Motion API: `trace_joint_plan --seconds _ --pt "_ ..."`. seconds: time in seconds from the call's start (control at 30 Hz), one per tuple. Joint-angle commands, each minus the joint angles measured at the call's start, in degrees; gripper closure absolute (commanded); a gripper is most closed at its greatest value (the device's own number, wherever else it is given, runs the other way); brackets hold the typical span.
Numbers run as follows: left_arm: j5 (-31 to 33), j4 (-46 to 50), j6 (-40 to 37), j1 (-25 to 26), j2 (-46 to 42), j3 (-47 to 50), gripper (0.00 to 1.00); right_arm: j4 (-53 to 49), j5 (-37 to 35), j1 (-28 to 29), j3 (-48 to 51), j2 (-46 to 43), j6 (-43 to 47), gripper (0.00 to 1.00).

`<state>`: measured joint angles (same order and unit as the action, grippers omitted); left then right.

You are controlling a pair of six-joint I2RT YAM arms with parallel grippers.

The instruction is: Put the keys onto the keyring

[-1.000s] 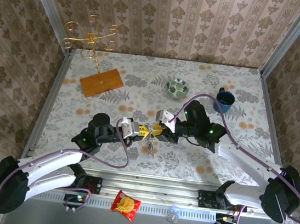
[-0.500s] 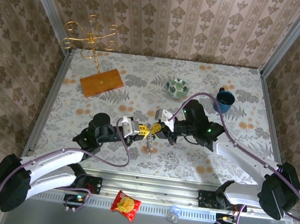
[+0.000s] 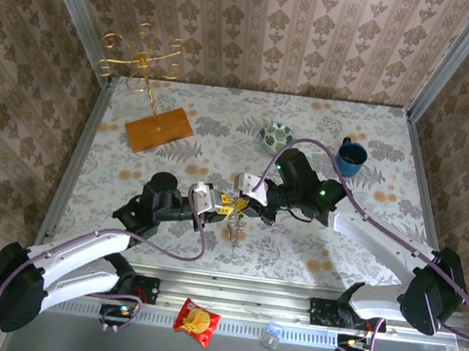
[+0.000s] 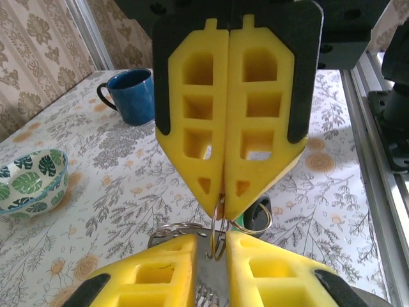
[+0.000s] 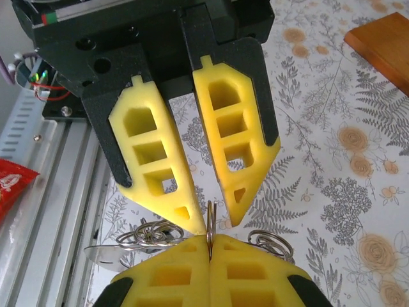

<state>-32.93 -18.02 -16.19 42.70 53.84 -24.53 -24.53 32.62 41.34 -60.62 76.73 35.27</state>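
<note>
Right tool (image 5: 209, 246), yellow latticed foam, pinching thin wire keyring (image 5: 209, 220)

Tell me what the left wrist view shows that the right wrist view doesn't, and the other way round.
Left wrist only: the blue mug and the patterned bowl. Right wrist only: the wooden board and the red packet. Both: the flowered table, the right gripper shut on a thin metal ring, and the left gripper facing it tip to tip, its fingers apart.
</note>
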Motion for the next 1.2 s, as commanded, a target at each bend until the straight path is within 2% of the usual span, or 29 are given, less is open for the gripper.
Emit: trace_joint_plan --seconds 0.0,0.1,0.2,0.23,0.3,0.4,0.57,0.87,1.17 --pt "0.52 3.02 -2.51 0.13 0.01 -2.47 0.83 -5.54 -2.51 1.66 -3.26 1.00 4.22 1.00" --pt "-0.02 3.51 -2.77 0.12 0.38 -2.88 0.89 -5.96 -2.96 2.47 -4.08 1.14 4.98 1.00" --pt "-0.59 3.65 -3.00 0.11 0.47 -3.06 1.00 -4.29 -1.65 2.44 -3.29 0.17 4.15 1.00" --pt "-0.73 3.46 -2.83 0.15 0.39 -3.00 1.00 -3.19 -1.46 2.32 -2.66 -0.25 3.46 1.00" --pt "-0.91 3.03 -2.39 0.17 0.13 -2.82 1.00 -0.32 -0.63 1.66 -0.70 -1.48 1.25 0.87" --pt "-1.24 0.16 -1.17 0.19 -0.47 -1.66 1.00 3.21 2.05 -0.19 2.13 -2.87 -3.14 0.75" --pt "-1.19 -4.17 0.96 0.28 -0.52 0.09 1.00 5.36 1.32 -0.90 5.18 -4.11 -6.88 0.68" --pt "-0.96 -7.10 2.34 0.37 -0.41 1.64 1.00 8.49 -3.53 -0.98 9.38 -6.15 -9.40 0.68" --pt "-0.37 -9.13 3.52 0.37 -0.23 2.07 1.00 8.41 0.07 -0.84 8.81 -4.48 -10.31 0.68"
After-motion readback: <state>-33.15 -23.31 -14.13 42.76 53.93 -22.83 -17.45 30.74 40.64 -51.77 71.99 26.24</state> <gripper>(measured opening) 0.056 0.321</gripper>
